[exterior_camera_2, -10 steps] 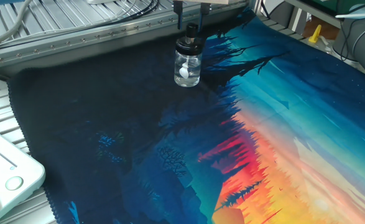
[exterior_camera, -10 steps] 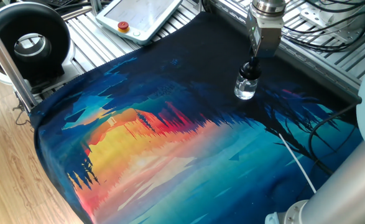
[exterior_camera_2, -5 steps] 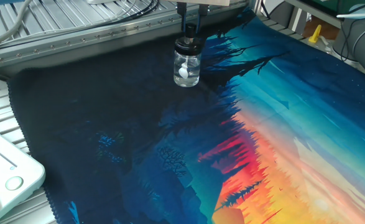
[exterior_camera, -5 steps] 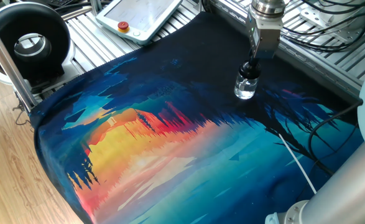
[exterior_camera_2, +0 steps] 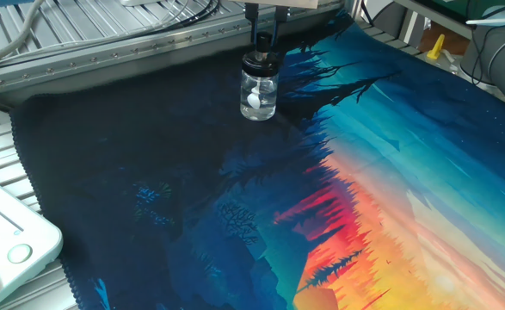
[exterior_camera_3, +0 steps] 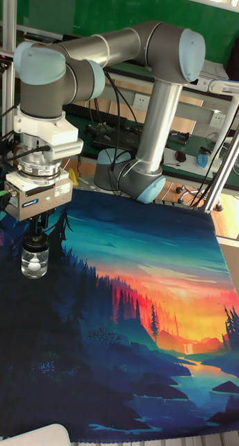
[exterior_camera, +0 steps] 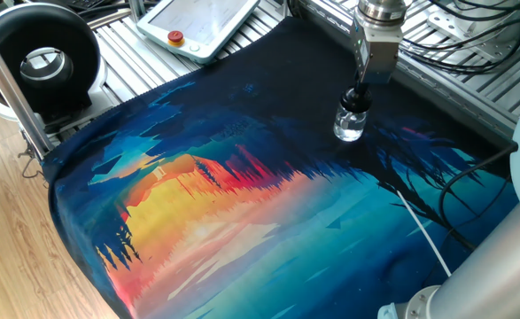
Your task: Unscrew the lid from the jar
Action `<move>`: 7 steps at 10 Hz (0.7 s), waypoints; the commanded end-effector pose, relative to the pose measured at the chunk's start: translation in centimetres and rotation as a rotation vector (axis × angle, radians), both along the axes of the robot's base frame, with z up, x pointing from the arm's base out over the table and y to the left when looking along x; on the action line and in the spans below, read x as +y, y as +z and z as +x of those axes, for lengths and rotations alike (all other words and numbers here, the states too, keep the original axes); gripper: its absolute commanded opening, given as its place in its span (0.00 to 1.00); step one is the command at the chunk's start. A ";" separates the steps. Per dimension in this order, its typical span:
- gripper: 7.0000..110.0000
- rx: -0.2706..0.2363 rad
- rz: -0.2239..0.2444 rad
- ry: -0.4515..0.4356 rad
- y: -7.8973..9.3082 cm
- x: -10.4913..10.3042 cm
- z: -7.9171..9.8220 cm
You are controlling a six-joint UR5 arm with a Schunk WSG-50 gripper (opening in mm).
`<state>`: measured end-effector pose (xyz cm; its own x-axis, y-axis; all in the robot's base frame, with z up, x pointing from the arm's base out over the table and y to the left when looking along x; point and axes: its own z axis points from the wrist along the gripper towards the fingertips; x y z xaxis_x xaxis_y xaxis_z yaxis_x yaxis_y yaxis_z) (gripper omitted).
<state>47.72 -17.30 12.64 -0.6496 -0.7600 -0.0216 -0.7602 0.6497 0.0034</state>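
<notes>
The jar (exterior_camera: 349, 126) (exterior_camera_2: 259, 93) (exterior_camera_3: 35, 262) is a small clear glass bottle standing upright on the dark far part of the colourful mat (exterior_camera: 242, 221), with something small and white inside. Its black lid (exterior_camera: 357, 100) (exterior_camera_2: 259, 61) (exterior_camera_3: 35, 242) sits on the neck. My gripper (exterior_camera: 360, 89) (exterior_camera_2: 262, 41) (exterior_camera_3: 37, 226) hangs straight above it, fingers pointing down and shut on the lid's narrow tip. The jar's base rests on the mat.
A white teach pendant (exterior_camera: 202, 27) lies on the slatted metal table beyond the mat, and a black round device (exterior_camera: 42, 62) stands at the far left. Cables (exterior_camera: 472, 35) run behind the gripper. A thin white cable (exterior_camera: 423, 232) tie sticks out from my arm above the mat's near right.
The fingers, which stood apart on either side of the lid one second ago, have closed onto its tip. The jar has stayed where it was.
</notes>
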 end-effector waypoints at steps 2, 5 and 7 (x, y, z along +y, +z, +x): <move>0.00 -0.008 0.002 0.001 0.1 0.0 0.2; 0.00 -0.003 -0.022 0.038 0.2 -0.2 0.1; 0.00 -0.002 -0.010 0.067 0.2 0.1 0.1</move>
